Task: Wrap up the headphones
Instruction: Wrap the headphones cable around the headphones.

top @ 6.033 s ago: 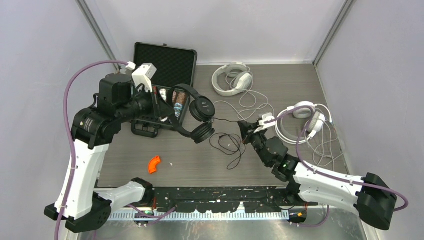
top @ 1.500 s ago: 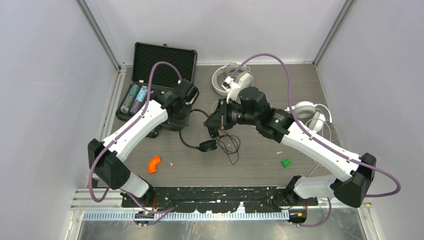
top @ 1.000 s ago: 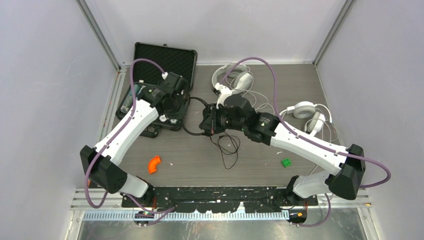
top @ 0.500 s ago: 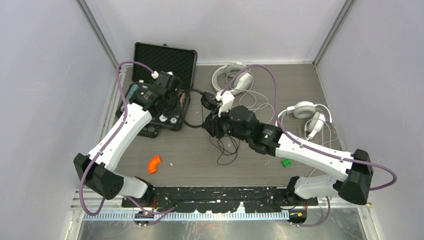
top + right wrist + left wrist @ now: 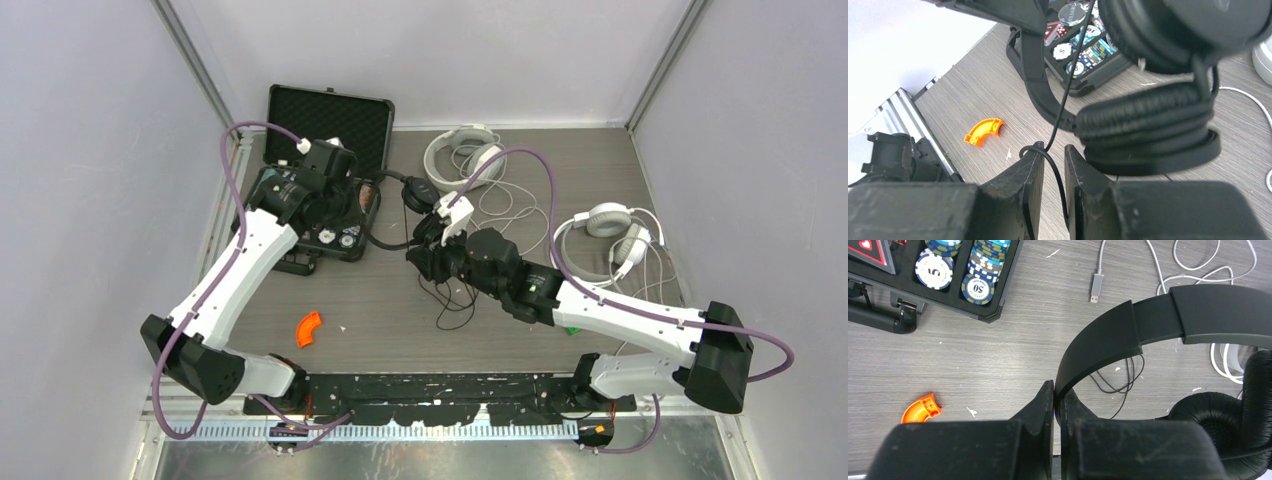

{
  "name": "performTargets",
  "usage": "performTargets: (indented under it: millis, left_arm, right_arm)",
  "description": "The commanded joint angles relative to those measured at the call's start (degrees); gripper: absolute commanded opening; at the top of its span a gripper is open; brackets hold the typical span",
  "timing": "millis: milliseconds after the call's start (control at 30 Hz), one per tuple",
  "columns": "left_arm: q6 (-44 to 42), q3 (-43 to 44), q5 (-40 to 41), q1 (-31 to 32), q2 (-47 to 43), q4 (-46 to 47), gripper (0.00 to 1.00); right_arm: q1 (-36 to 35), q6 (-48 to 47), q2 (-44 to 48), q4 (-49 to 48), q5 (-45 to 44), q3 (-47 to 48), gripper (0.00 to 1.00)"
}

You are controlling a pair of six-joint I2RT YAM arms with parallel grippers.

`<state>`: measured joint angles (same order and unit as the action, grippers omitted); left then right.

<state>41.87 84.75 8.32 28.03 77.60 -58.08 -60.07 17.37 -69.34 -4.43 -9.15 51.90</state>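
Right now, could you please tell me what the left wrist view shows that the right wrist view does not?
Only the left wrist: the left gripper shut on the band of the black headphones, plus a USB plug on a pale cord. Only the right wrist: the right gripper, jaws slightly apart, with the thin black cord running between its fingers. Both: the headphones, the orange piece and the case of poker chips.

Left arm (image 5: 235,270) reaches toward one o'clock, left hand (image 5: 1057,390) pinched tight on the black headphones (image 5: 1148,315). Right arm (image 5: 620,315) stretches toward ten o'clock, right hand (image 5: 1050,150) jaws slightly apart.
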Motion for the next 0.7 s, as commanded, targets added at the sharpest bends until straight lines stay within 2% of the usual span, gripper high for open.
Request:
performTargets:
  millis: [0, 333, 567, 667]
  left_arm:
    - [2.87, 4.17, -0.41, -0.43, -2.71, 4.47, 0.0]
    - [2.92, 4.55, -1.0, -0.43, -3.78, 5.06, 0.0]
    - [3.52, 4.73, -2.74, -0.43, -4.35, 5.14, 0.0]
    - [3.48, 4.77, -3.41, -0.43, -4.56, 5.26, 0.0]
  right_arm:
    - [-1.15, -0.71, 2.82, -3.57, -1.71, -2.27, 0.27]
    - [-1.41, -1.06, 6.35, -4.66, -4.43, -7.31, 0.36]
    - [-1.39, -2.05, 9.42, -8.07, -2.5, -12.27, 0.44]
    - [-1.4, -2.26, 10.72, -8.17, -2.34, -12.9, 0.45]
